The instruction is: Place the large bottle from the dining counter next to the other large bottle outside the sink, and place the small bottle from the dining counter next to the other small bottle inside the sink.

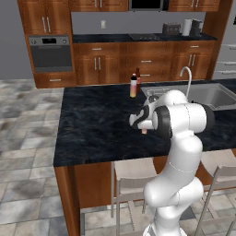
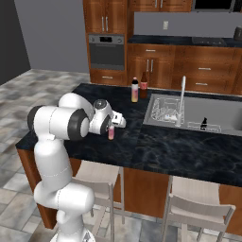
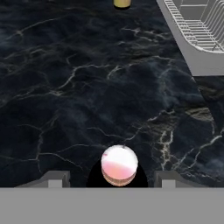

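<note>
One of two placements judged done: large bottle (image 2: 143, 85) stands just beside other large bottle (image 2: 135, 90), far-left of sink (image 2: 222, 113). Small bottle (image 3: 119, 164) seen on counter (image 2: 156, 151), between fingers of gripper (image 3: 111, 179), which are apart, no contact. Left to do: grasp, move into sink by black bottle (image 2: 204, 124).

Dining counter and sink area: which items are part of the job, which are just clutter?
Job:
- small bottle, under the gripper
- large bottle, already beside the other large bottle
- other small bottle, inside the sink
- dining counter

Lying about:
- dish rack
- stools
- oven
- toaster
</note>
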Motion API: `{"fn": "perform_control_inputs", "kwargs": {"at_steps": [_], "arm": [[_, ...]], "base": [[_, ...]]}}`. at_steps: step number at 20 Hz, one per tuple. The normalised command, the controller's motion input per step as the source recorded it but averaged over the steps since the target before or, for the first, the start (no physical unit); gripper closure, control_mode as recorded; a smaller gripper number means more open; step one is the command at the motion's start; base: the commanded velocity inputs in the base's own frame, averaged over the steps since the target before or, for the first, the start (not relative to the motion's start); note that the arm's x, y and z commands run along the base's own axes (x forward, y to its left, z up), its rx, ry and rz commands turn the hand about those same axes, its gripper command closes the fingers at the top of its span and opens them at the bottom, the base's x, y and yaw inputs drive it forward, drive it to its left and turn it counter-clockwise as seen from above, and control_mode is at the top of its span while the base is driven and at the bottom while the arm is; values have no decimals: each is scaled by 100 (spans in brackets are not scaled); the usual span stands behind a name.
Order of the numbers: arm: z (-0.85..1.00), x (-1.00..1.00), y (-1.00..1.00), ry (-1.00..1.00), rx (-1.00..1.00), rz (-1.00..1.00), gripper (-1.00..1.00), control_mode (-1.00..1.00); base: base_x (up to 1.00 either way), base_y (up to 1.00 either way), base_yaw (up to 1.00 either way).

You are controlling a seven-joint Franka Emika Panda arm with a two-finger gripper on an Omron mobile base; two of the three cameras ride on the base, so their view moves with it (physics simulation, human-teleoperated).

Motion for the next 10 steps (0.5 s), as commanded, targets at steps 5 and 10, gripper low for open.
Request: {"fn": "perform_control_inputs", "kwargs": {"at_steps": [5,10], "arm": [[0,4,0,0,0,0,100,-100],[0,0,0,0,0,0,100,-100]], "base": [[0,0,0],[0,0,0]]}}
